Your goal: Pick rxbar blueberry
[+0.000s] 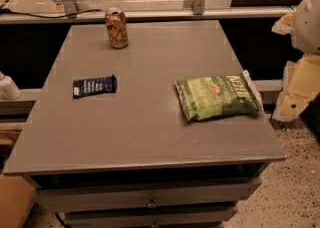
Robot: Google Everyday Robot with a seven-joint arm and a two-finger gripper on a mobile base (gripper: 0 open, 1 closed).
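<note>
The rxbar blueberry (pixel 94 86) is a small flat dark navy wrapper with white lettering. It lies flat on the left half of the grey table top (pixel 145 132). My gripper (pixel 296 92) shows as white and cream parts at the right edge of the view, beyond the table's right side and level with the green bag. It is far from the bar, with the whole width of the table between them. It holds nothing that I can see.
A large green chip bag (pixel 217 97) lies on the right half of the table. A tan drink can (pixel 116 28) stands upright near the back edge. Drawers (pixel 150 199) sit under the front edge. A rail (pixel 150 14) runs behind the table.
</note>
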